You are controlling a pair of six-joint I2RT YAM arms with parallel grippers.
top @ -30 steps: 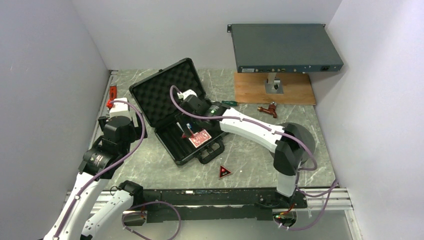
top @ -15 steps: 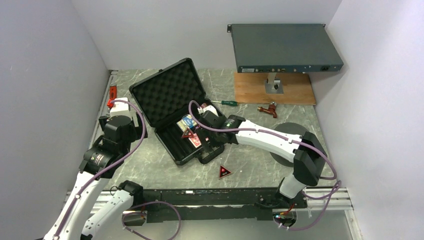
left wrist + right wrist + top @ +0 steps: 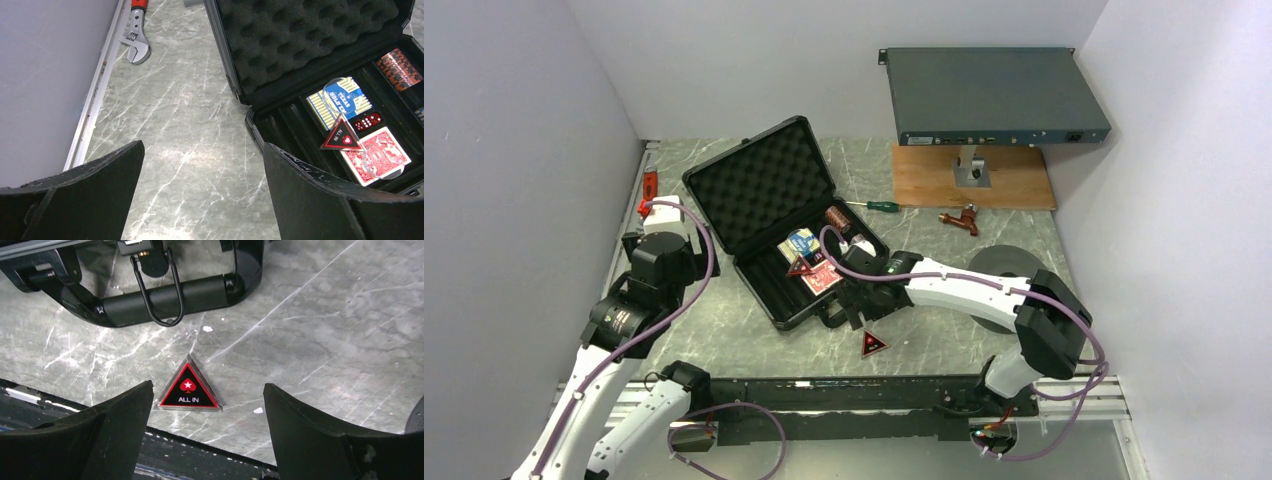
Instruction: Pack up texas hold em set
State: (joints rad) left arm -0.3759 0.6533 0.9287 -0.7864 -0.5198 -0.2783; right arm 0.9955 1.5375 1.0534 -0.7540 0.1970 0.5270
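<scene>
A camera above and behind views the whole table; close wrist cameras look down, left sharing the briefcase, right its handle.

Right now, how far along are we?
Done: blue deck, red deck, triangular token and chip roll lie in the open case. In hand: the right gripper hangs open over the ALL IN token on the table. Left: pack that token, shut the lid.
</scene>
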